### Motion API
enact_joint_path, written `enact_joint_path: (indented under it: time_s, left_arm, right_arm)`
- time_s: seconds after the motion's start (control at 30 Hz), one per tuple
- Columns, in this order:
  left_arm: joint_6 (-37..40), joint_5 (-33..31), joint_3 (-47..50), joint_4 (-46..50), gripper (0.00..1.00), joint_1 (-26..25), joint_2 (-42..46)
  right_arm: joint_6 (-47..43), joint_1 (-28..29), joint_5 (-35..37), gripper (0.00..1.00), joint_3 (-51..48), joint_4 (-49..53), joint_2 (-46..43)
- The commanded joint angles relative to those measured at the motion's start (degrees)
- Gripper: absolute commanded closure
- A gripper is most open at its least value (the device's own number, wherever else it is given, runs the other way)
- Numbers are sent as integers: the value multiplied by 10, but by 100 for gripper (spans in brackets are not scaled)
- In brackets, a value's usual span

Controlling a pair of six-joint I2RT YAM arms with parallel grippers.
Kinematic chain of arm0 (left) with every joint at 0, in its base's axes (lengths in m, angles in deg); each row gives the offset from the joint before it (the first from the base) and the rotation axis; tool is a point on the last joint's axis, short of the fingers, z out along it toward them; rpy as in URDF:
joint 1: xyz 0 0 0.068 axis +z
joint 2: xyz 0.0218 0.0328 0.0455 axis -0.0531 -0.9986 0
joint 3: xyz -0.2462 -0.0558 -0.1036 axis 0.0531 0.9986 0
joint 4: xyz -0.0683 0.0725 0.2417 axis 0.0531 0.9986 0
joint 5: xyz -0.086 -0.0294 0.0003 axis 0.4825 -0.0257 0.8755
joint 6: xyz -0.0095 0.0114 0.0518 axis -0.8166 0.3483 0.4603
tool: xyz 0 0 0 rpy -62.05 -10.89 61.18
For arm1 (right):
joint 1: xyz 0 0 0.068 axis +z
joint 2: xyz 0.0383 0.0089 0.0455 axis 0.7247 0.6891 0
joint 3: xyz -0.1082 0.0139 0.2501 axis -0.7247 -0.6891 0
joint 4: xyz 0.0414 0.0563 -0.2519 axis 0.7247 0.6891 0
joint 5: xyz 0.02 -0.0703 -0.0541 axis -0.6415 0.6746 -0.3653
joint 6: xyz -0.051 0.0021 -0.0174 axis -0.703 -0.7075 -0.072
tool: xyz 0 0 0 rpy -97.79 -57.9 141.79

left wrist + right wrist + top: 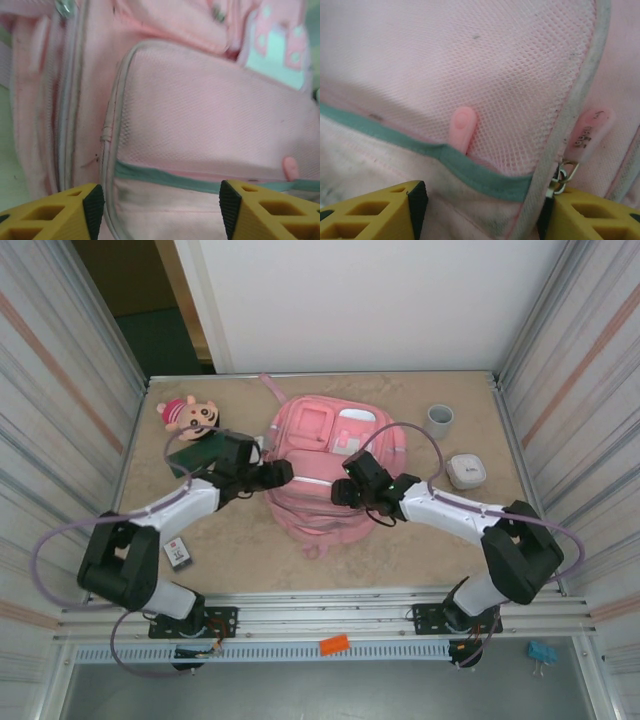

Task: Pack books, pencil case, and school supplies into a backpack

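The pink backpack (325, 475) lies flat mid-table, front up. My left gripper (281, 473) is at its left side, open, its fingers astride the front pocket (210, 115) near the white piping (107, 140). My right gripper (343, 490) is open over the mesh pocket (470, 65); its right pad sits by a zip ring (559, 181) and a pink zip pull (590, 131). The jaws show apart at the left gripper (161, 202) and at the right gripper (481, 207), with fabric behind. The dark green pencil case (192, 457) lies partly under my left arm. One of the school supplies, a small black-and-white card (177, 553), lies near the left base. The books are out of view.
A pink-capped plush doll (188, 415) lies at the back left. A grey cup (439, 420) and a small white box (466, 471) stand to the right of the backpack. Metal walls close in both sides. Bare tabletop (400, 560) lies in front of the backpack.
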Motion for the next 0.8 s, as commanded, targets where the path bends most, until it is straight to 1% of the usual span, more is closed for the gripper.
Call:
enact_joint_path:
  time_s: [0.0, 0.03, 0.1, 0.13, 0.2, 0.23, 0.3, 0.4, 0.53, 0.67, 0.77]
  left_arm:
    - [45, -22, -23, 71, 33, 48, 48]
    - [63, -20, -35, 86, 32, 67, 52]
    - [94, -4, -63, 114, 28, 121, 47]
    - [97, 6, -73, 124, 25, 145, 39]
    - [91, 46, -98, 134, 20, 206, 11]
    - [92, 57, -108, 136, 18, 227, -5]
    - [103, 63, -141, 152, 18, 263, -43]
    - [125, 45, -172, 149, 19, 283, -91]
    - [163, 17, -232, 163, 20, 285, -165]
    - [177, -15, -300, 193, 21, 286, -239]
    - [190, -29, -326, 197, 21, 287, -277]
  right_arm:
    - [-22, 22, 44, 40, 16, -20, -61]
    - [-22, 24, 45, 40, 10, -28, -74]
    - [-23, 28, 40, 40, -6, -45, -99]
    - [-22, 28, 38, 39, -10, -49, -107]
    - [-23, 28, 37, 39, -14, -45, -115]
    - [-23, 28, 37, 39, -13, -41, -116]
    - [-25, 29, 36, 39, -9, -35, -114]
    - [-26, 31, 33, 39, -3, -32, -113]
    - [-30, 34, 30, 39, 0, -34, -110]
    - [-33, 35, 34, 39, 3, -29, -108]
    - [-34, 35, 37, 38, 3, -29, -107]
